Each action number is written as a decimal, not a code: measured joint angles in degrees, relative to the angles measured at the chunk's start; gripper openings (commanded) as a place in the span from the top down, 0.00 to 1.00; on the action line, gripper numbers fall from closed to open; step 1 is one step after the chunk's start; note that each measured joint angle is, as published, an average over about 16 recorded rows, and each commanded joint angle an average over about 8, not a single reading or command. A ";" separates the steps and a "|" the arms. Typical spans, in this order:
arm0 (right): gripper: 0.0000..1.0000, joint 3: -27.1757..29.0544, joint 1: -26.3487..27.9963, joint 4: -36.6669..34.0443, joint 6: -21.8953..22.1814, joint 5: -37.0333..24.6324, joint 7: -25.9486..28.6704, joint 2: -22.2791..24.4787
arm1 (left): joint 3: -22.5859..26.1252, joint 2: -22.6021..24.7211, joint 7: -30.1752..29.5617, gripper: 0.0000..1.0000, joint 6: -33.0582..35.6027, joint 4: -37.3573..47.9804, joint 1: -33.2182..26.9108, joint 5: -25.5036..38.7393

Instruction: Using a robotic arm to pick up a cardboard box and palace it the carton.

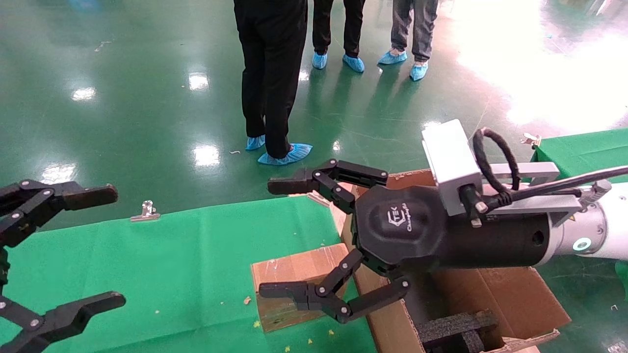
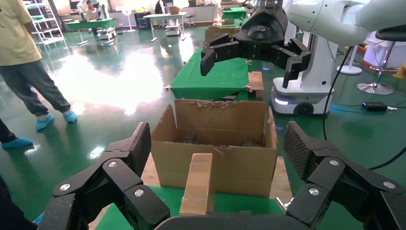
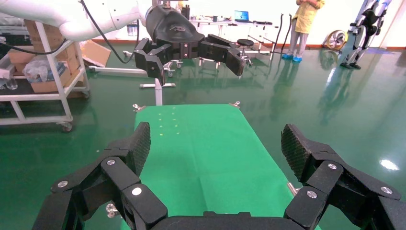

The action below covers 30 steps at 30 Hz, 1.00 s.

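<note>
The right gripper (image 1: 282, 240), on the robotic arm (image 1: 495, 230), is hovering above the cardboard box (image 1: 294, 284), fingers spread wide and holding nothing. The cardboard box is lying on the green worktop (image 1: 171, 264), touching the carton's (image 1: 515, 294) outer wall on the robot's left. Judgement: the approach step is under way; next, the right gripper needs lowering until its fingers straddle the box. The left gripper (image 1: 59, 255) is idling well left of the carton, fingers apart.

The left wrist view is showing the carton's ragged rim; the right wrist view is missing both task items.
</note>
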 measured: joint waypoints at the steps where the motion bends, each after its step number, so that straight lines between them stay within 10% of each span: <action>1: 0.00 -0.01 0.00 -0.01 0.00 -0.02 0.01 0.00 | 0.00 0.00 0.00 1.00 0.00 0.00 0.00 0.00; 14: 0.00 -4.47 5.03 -1.46 -2.08 -8.14 1.85 -0.97 | 0.00 0.00 0.00 1.00 0.00 0.00 0.00 0.00; 30: 0.00 -23.10 23.36 -9.65 -5.16 -31.55 2.33 -9.26 | 0.01 0.00 0.01 1.00 0.00 0.01 0.00 -0.01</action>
